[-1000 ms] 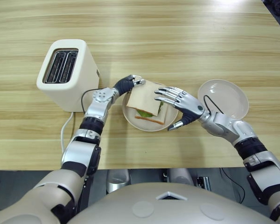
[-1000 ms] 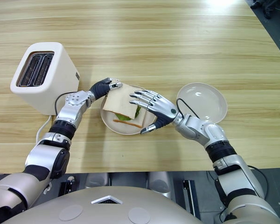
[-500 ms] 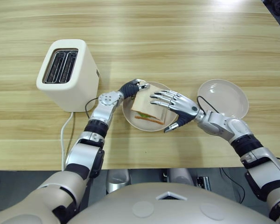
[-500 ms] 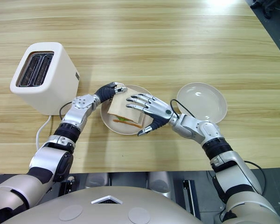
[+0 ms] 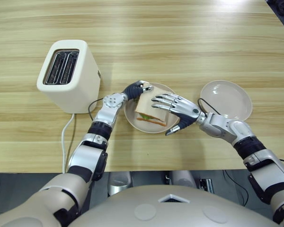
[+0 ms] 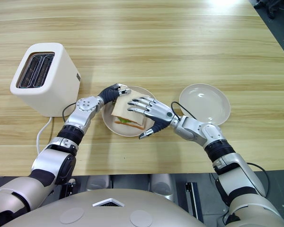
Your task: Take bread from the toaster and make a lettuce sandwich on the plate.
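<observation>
While the left hand (image 5: 132,89) pinches the square white bread slice (image 5: 145,105) at ten o'clock, the splayed, empty right hand (image 5: 179,106) should press evenly.

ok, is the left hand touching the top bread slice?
Touching. In the left eye view the left hand has its curled fingertips closed on the far-left corner of the top bread slice, with no gap.
</observation>
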